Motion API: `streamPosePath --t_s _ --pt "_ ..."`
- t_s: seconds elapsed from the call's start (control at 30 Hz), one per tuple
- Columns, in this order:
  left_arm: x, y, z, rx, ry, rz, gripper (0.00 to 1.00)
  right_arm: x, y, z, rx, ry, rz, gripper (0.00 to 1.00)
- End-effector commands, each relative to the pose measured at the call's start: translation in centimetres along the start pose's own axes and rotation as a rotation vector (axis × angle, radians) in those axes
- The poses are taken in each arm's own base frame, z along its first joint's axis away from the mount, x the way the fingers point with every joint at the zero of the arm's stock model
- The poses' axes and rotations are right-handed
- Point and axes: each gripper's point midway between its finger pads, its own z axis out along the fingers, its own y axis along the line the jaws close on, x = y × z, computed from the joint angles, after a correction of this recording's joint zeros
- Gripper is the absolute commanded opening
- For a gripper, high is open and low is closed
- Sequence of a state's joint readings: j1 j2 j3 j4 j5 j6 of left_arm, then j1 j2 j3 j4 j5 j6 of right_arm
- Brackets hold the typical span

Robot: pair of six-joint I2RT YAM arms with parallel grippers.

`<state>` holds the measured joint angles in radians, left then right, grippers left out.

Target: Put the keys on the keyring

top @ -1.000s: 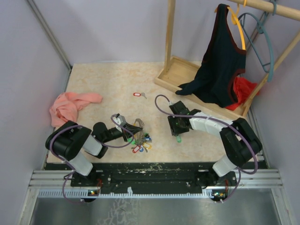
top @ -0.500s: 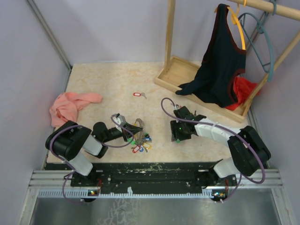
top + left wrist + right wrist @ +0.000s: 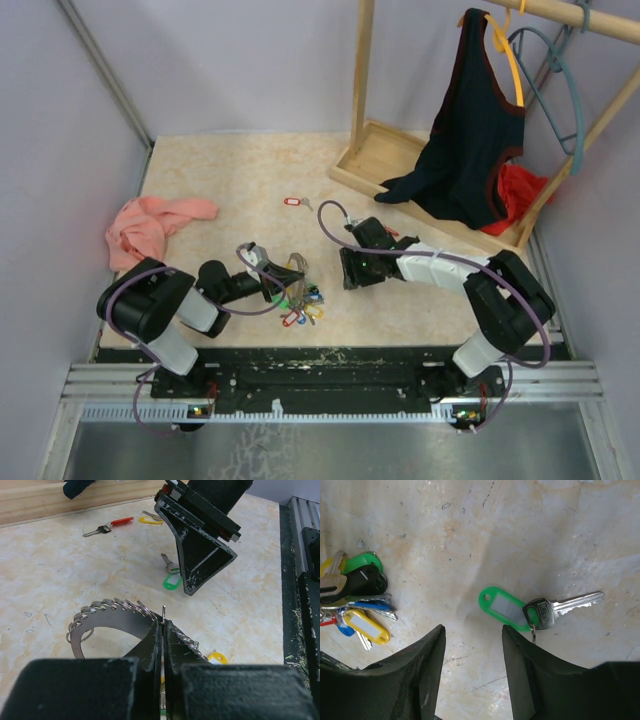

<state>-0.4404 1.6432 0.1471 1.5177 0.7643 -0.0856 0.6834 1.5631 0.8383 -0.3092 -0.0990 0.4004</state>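
Green-tagged key [image 3: 512,611] is lying flat on the marble-look table [image 3: 560,525], right off the tip of one finger of the right gripper [image 3: 471,637]. The tag end is closest to the gap and the silver blade points away to the side. That gripper's fingers [image 3: 520,675] are spread apart with nothing between them, just bare tabletop. From the left wrist view the tips sit just beside the tag, can't tell if they actually touch the table. The left gripper [image 3: 163,632] is pinched tight on the thin wire of the keyring [image 3: 107,622], and a little stub of wire pokes up just past its fingertips. The ring curves off to one side of those fingers with a row of small split rings strung on it. The bunch of tagged keys [image 3: 357,597] (green, black, blue, yellow, a bit of red) sits on the table well out past the right gripper's other finger. A red-tagged key [image 3: 112,524] and a yellow tag [image 3: 150,520] lie loose farther off, beyond the right gripper, near the wooden base [image 3: 50,500].
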Motion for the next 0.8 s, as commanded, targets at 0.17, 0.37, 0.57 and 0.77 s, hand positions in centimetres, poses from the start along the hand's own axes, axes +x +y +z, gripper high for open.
streamPosePath --t_s 0.17,0.37,0.57,0.77 --pt "-5.8 -0.5 0.3 0.037 -0.202 0.198 0.0 -1.8 -0.6 -4.5 0.054 -0.131 -0.166 0.44" --pt "-6.1 -0.7 0.1 0.042 -0.207 0.205 0.0 -1.9 -3.2 -3.4 0.187 -0.144 -0.143 0.4" --pt "-6.1 -0.8 0.1 0.046 -0.208 0.208 0.0 -1.4 -3.7 -2.1 0.175 -0.126 -0.099 0.35" --pt "-6.0 -0.8 0.2 0.048 -0.206 0.201 0.0 -0.7 -4.0 -1.5 0.157 -0.116 -0.078 0.26"
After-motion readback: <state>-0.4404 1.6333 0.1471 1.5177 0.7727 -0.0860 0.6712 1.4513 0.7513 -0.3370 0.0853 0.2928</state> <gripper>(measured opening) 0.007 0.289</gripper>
